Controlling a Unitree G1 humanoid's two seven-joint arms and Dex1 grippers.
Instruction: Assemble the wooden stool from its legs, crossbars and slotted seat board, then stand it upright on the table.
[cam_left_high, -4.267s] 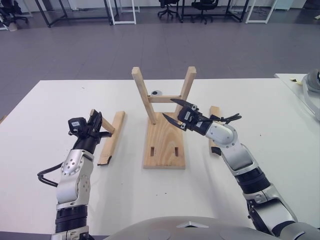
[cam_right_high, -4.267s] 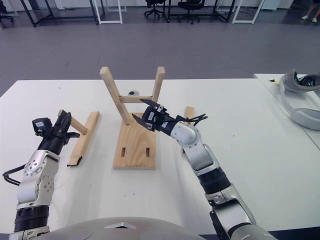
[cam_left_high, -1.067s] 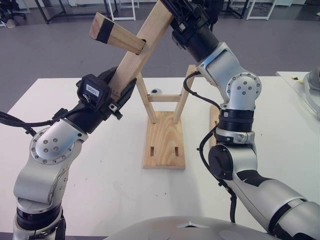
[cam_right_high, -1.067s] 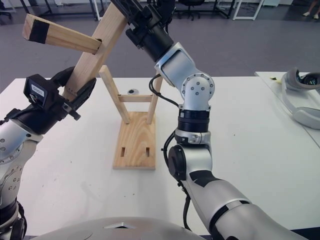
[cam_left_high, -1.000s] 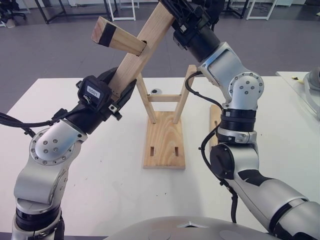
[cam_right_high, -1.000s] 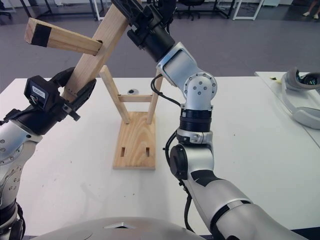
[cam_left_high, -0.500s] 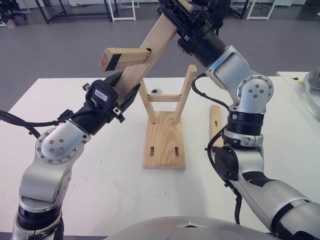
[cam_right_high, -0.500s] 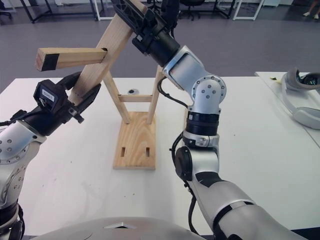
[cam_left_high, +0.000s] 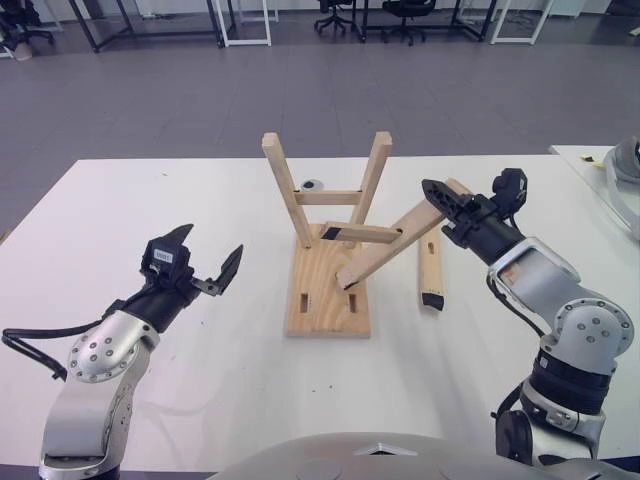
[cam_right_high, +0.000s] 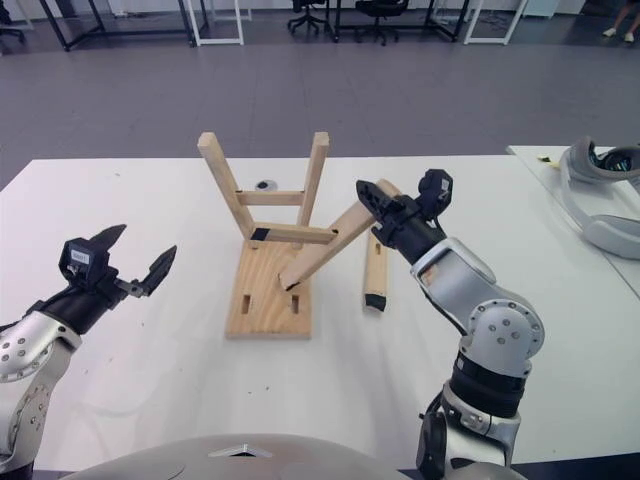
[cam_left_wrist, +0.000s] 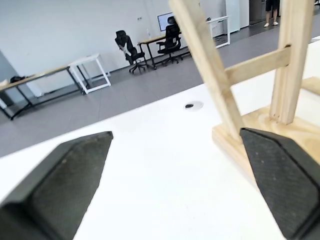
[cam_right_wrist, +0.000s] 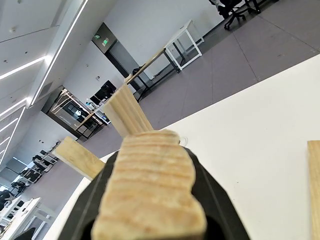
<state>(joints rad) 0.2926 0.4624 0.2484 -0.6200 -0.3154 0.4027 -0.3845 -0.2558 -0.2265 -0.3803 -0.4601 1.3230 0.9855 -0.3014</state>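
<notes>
Left eye view: seat board (cam_left_high: 328, 292) lies flat on the table (cam_left_high: 120, 200), slots up. A standing leg pair (cam_left_high: 283, 190) with its crossbar (cam_left_high: 328, 197) is plugged in at the board's far end. The right end effector (cam_left_high: 445, 203) is clamped on the top of a tilted leg (cam_left_high: 385, 250), right of the board. That leg's lower end sits at a near slot; whether it is actually in, can't tell. Its side bar (cam_left_high: 358, 234) points toward the standing pair. Likely held at a slant so the tenon can be walked into the slot before being tipped upright. The left end effector (cam_left_high: 213, 240) hovers left of the board, spread wide, holding nothing. A loose leg (cam_left_high: 430, 265) lies just right of the board, probably the next piece.

Right eye view: same layout. This view also catches a headset (cam_right_high: 600, 195) far right of the board.

Left wrist view: pads (cam_left_wrist: 65, 180) wide apart with only table between. The close angle shows the standing pair seated on the board's far end (cam_left_wrist: 250, 131) and a small round thing (cam_left_wrist: 192, 105) beyond the board.

Right wrist view: end grain of the tilted leg (cam_right_wrist: 150, 190) gripped tightly between the fingers — the grip itself is confirmed here. Slot contact is hidden behind the leg.
</notes>
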